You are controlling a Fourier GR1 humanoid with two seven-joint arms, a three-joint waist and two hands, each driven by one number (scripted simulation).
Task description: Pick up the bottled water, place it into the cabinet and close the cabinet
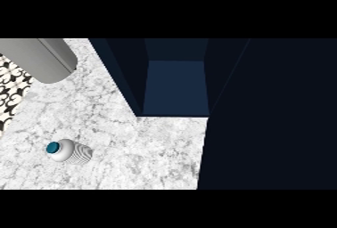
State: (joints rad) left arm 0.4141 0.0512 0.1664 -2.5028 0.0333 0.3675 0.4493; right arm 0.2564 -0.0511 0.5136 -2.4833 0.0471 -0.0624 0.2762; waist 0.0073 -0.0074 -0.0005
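Observation:
The bottled water (pixel 69 152) is a ribbed white bottle with a teal cap. It stands on the marbled counter (pixel 125 142) at the lower left, seen from above. The dark blue cabinet (pixel 174 87) is at the upper middle; its inside shelf shows and its open door (pixel 270 116) fills the right side of the view. Neither hand shows in the head view.
A grey rounded object (pixel 39 58) lies at the upper left corner. A black and white patterned surface (pixel 12 89) runs along the counter's left edge. The bottle stands well left of the cabinet opening.

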